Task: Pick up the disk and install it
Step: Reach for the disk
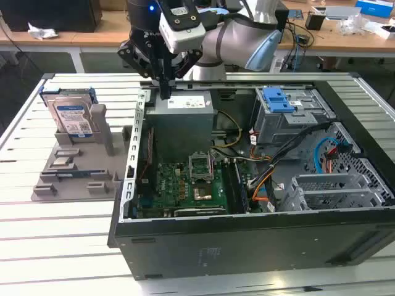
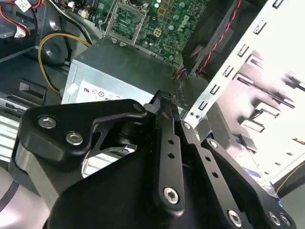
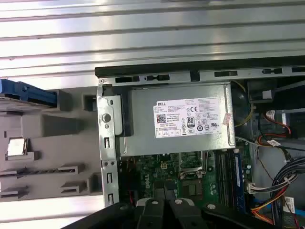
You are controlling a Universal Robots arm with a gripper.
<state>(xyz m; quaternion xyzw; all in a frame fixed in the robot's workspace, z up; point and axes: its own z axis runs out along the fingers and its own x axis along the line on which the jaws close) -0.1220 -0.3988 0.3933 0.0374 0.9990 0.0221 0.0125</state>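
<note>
1. The table point(image 1: 55, 246) is made of silvery slatted metal profiles. An open black computer case point(image 1: 247, 246) lies on it with its inside facing up, and a grey holder point(image 1: 74, 172) sits just beside the case on the exterior view's left.
2. Behind the table stand wooden desks point(image 1: 92, 34) with cables and small clutter on them.
3. The grey power supply point(image 1: 185, 117) in the case carries a white sticker point(image 3: 190, 118) with black print, marks and barcodes. The green motherboard point(image 1: 185, 182) lies next to it.
4. The disk point(image 1: 73, 116) stands on edge in the grey holder, outside the case, with its lower part sunk in the slot. Its long axis seems upright. Its white-and-blue barcoded label faces the exterior camera, and the blue bracket frames its upper corners. In the first wrist view it appears edge-on as a blue strip point(image 3: 26, 91).
5. The pincer point(image 1: 165, 91) hangs over the case wall at the power supply's corner, well apart from the disk. In the second wrist view its black fingers point(image 2: 167, 143) meet at the tips, closed on nothing.
</note>
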